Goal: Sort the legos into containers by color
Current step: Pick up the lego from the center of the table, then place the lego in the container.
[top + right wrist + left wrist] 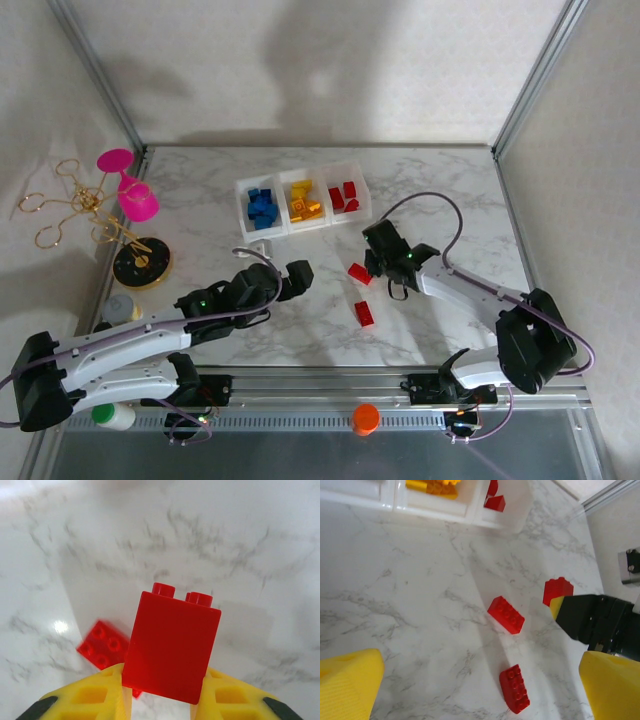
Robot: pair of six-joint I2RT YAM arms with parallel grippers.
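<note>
Legos (305, 205) in blue, yellow and red lie sorted in the three joined containers (300, 229) at the far side of the worktop (450, 200). Right claw (162, 690) is clenched on a tall red brick (170, 645), near two loose red bricks (359, 273) (364, 313). Left claw (298, 277) hangs released nearby, jaws wide.

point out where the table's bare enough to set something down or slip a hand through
Bare marble: back-right corner, between the containers and the right wall; the gap between pink goblet and containers. Crowded: the middle, where the open left gripper, the right gripper clamping a red brick and two loose red bricks sit close.
</note>
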